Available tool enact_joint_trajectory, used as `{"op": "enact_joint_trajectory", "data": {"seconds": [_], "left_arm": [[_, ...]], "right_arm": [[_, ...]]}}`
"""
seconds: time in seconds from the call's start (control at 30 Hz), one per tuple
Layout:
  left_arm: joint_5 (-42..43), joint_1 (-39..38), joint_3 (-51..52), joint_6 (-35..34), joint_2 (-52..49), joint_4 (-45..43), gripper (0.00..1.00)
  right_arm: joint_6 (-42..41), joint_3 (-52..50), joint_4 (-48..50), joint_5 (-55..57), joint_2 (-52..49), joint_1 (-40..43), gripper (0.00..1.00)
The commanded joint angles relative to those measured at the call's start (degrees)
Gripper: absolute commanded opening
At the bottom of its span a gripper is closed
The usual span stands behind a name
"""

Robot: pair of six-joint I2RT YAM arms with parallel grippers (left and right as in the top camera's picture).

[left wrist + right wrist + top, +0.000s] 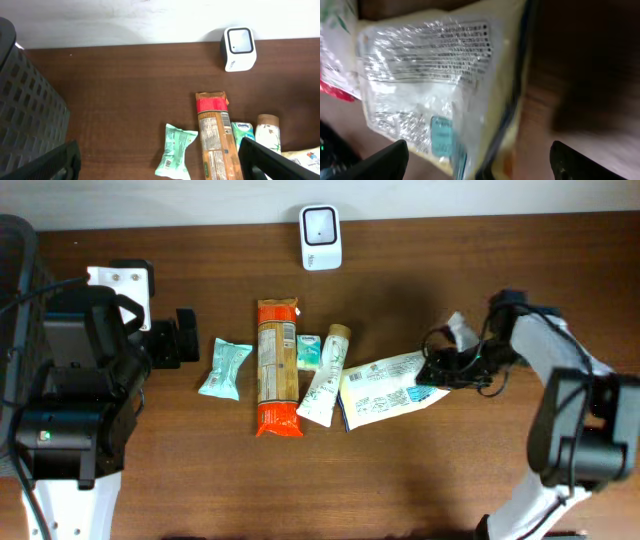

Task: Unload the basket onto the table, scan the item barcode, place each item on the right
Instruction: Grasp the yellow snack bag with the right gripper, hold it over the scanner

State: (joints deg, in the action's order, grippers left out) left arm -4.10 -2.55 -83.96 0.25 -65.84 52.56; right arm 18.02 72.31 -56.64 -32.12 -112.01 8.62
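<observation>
A white barcode scanner (321,237) stands at the table's far edge, also in the left wrist view (239,48). A flat white and yellow printed packet (388,388) lies right of centre. My right gripper (438,370) is low at its right end. In the right wrist view the packet (435,85) fills about the left half of the frame, blurred, and its edge runs between the wide-apart jaws of the right gripper (480,165), which is open. My left gripper (188,337) is open at the left, nothing between its jaws (160,167).
In a row lie a mint green packet (223,368), a long orange pasta packet (277,367), a small green tissue pack (309,352) and a white tube (326,376). A black mesh basket (25,115) stands at the far left.
</observation>
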Motion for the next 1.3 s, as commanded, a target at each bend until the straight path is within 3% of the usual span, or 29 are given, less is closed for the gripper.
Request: {"op": "enact_joint_trajectory", "data": {"seconds": [0.0, 0.1, 0.17, 0.27, 0.43, 0.53, 0.63, 0.77, 0.83, 0.97, 1.07, 1.17, 1.27], "left_arm": [[-0.4, 0.2, -0.3, 0.9, 0.3, -0.1, 0.99], [-0.4, 0.2, -0.3, 0.9, 0.3, -0.1, 0.99], [-0.4, 0.2, -0.3, 0.9, 0.3, -0.1, 0.99], [-0.4, 0.2, -0.3, 0.9, 0.3, -0.1, 0.99], [-0.4, 0.2, -0.3, 0.9, 0.3, -0.1, 0.99], [-0.4, 0.2, -0.3, 0.9, 0.3, -0.1, 0.99], [-0.4, 0.2, -0.3, 0.9, 0.3, -0.1, 0.99], [-0.4, 0.2, -0.3, 0.9, 0.3, -0.1, 0.99], [-0.4, 0.2, -0.3, 0.9, 0.3, -0.1, 0.99], [-0.4, 0.2, -0.3, 0.9, 0.3, -0.1, 0.99], [-0.4, 0.2, -0.3, 0.9, 0.3, -0.1, 0.99], [-0.4, 0.2, -0.3, 0.9, 0.3, -0.1, 0.99], [-0.4, 0.2, -0.3, 0.9, 0.3, -0.1, 0.99]], "right_arm": [[2.7, 0.3, 2.2, -3.0, -4.0, -3.6, 0.89], [2.5, 0.2, 3.1, -1.5, -7.3, -7.4, 0.82], [0.1, -1.0, 4.3, 0.7, -9.5, -9.1, 0.64], [-2.3, -2.0, 5.5, -0.8, -11.3, -9.4, 0.04], [0.0, 1.3, -2.5, -9.4, -5.4, -3.6, 0.04], [0.2, 3.7, -6.6, -9.5, 12.2, 0.4, 0.04], [0.0, 3.8, -2.5, -12.5, 27.0, 0.3, 0.04], [-9.6, 3.8, 7.7, -11.7, 39.4, 0.3, 0.04], [-17.2, 3.8, 15.1, -7.0, 39.1, -2.5, 0.04], [-14.3, 3.8, 33.1, 28.9, 34.1, -18.2, 0.04], [3.2, 3.8, 51.3, 48.4, 25.7, -27.1, 0.04], [19.3, 3.8, 69.8, 54.3, 15.3, -30.7, 0.04], [26.2, 3.8, 86.8, 55.5, 6.1, -31.2, 0.04]]}}
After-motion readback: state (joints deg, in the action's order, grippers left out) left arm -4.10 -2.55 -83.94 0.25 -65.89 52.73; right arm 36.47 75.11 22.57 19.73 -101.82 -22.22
